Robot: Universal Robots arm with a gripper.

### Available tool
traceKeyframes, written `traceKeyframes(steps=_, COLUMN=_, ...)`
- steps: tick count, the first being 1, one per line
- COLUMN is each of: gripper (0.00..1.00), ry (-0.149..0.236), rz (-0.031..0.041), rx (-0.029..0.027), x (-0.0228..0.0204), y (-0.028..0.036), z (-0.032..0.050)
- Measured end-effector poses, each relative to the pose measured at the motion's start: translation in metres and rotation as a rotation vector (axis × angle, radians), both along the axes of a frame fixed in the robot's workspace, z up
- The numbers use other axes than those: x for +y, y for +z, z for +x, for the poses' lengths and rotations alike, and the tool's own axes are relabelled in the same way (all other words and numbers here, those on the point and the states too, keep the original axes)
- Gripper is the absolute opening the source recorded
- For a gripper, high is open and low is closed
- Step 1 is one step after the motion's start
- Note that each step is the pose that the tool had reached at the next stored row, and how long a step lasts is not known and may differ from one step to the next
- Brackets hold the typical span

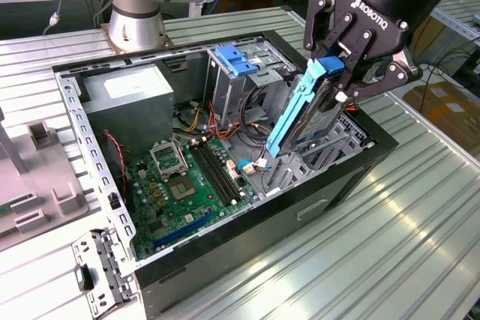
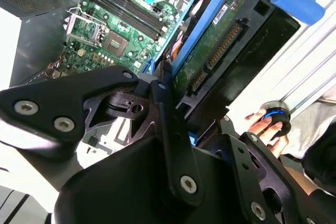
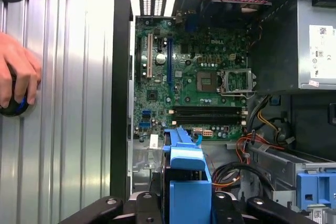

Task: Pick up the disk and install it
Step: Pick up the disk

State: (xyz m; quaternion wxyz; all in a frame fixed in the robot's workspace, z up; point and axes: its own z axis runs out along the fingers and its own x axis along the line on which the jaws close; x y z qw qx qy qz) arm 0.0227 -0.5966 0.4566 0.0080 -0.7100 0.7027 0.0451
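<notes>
The disk (image 1: 311, 114), a black drive in bright blue caddy rails, hangs tilted above the open computer case's edge on the exterior view's right. My gripper (image 1: 339, 73) is shut on it near its upper end, and its lower end points down into the case. In the second wrist view the disk (image 2: 220, 56) shows its green circuit board and connector between the black fingers (image 2: 167, 109). In the first wrist view the blue caddy (image 3: 186, 182) sits between my finger links, below the motherboard (image 3: 194, 82).
The open case (image 1: 225, 148) lies on a ribbed metal table (image 1: 390, 237). A grey power supply (image 1: 127, 103) and a drive cage with a blue clip (image 1: 236, 58) sit inside. A person's hand (image 3: 16, 80) rests on a black and blue knob beside the case.
</notes>
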Motion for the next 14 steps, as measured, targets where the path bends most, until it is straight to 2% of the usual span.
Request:
traceKeyframes(steps=1, gripper=0.37, ry=0.0, rz=0.0009, rx=0.0006, x=-0.0009, y=-0.0002, z=0.002)
traceKeyframes(steps=2, gripper=0.37, ry=0.0, rz=0.0058, rx=0.005, x=-0.007, y=-0.0009, z=0.0195)
traceKeyframes(steps=3, gripper=0.37, ry=0.0, rz=0.008, rx=0.0081, x=-0.0111, y=-0.0015, z=0.0337)
traceKeyframes(steps=4, gripper=0.37, ry=0.0, rz=0.0105, rx=0.0109, x=-0.0153, y=-0.002, z=0.0473)
traceKeyframes(steps=5, gripper=0.37, ry=0.0, rz=0.0118, rx=0.0132, x=-0.0176, y=-0.0023, z=0.0577)
traceKeyframes(steps=11, gripper=0.37, ry=0.0, rz=0.0123, rx=0.0133, x=-0.0176, y=-0.0025, z=0.0652)
traceKeyframes(steps=14, gripper=0.37, ry=0.0, rz=0.0124, rx=0.0133, x=-0.0176, y=-0.0025, z=0.066)
